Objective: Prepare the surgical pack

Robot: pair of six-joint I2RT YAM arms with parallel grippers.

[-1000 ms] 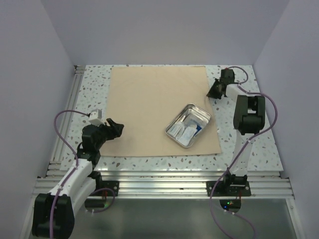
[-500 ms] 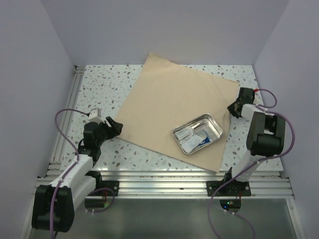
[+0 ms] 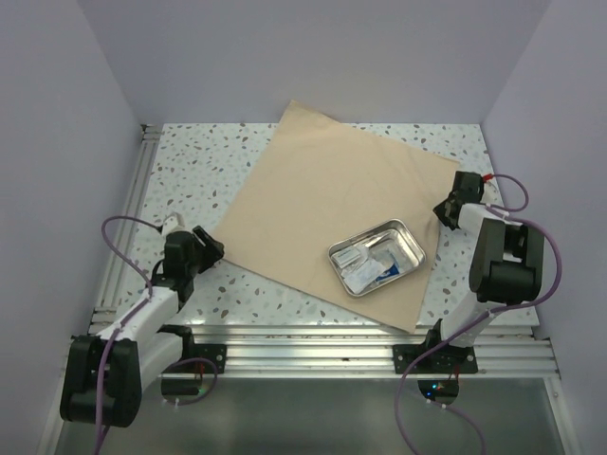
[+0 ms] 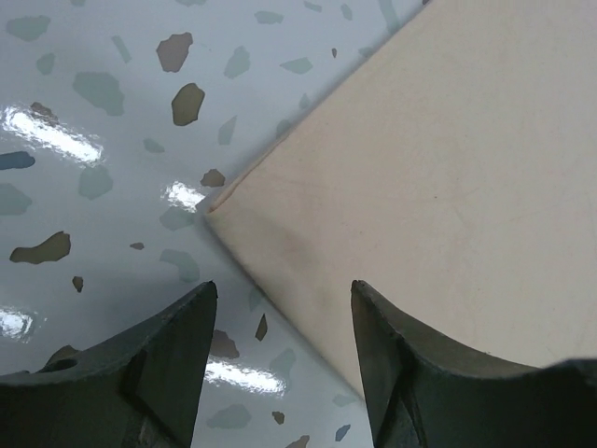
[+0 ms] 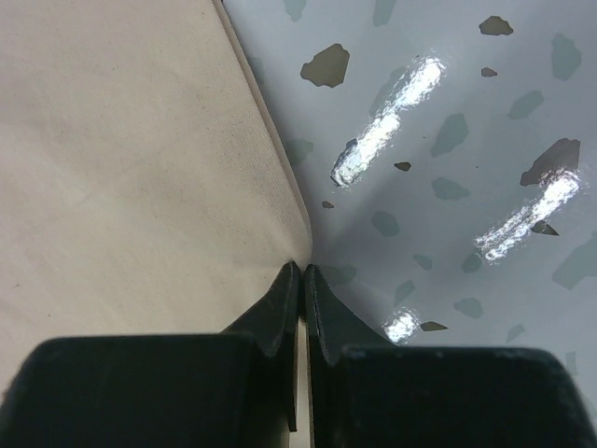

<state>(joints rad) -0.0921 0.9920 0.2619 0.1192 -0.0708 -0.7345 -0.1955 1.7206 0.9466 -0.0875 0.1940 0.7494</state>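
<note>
At the lower left of the top view, the left pincer (image 3: 211, 248) hangs low over the speckled worktop (image 3: 190, 161) with its jaws apart and nothing between them. In its wrist view (image 4: 280, 299) the left corner of the beige wrap sheet (image 4: 438, 187) lies flat just ahead of the gap, and the sheet's edge runs under the right-hand finger. The wrap sheet (image 3: 332, 199) lies turned diamond-wise across the middle of the worktop. On its lower right part stands the steel tray (image 3: 365, 236), holding small white sachets (image 3: 365, 265); what else lies in it is too small to tell. Further up, at the right of the frame, the right pincer (image 3: 446, 210) is clamped on the sheet's right edge, a little below the corner; its wrist view (image 5: 300, 271) shows the fingers pressed together with a sliver of beige between them. The sheet's far corner reaches the back wall.
</note>
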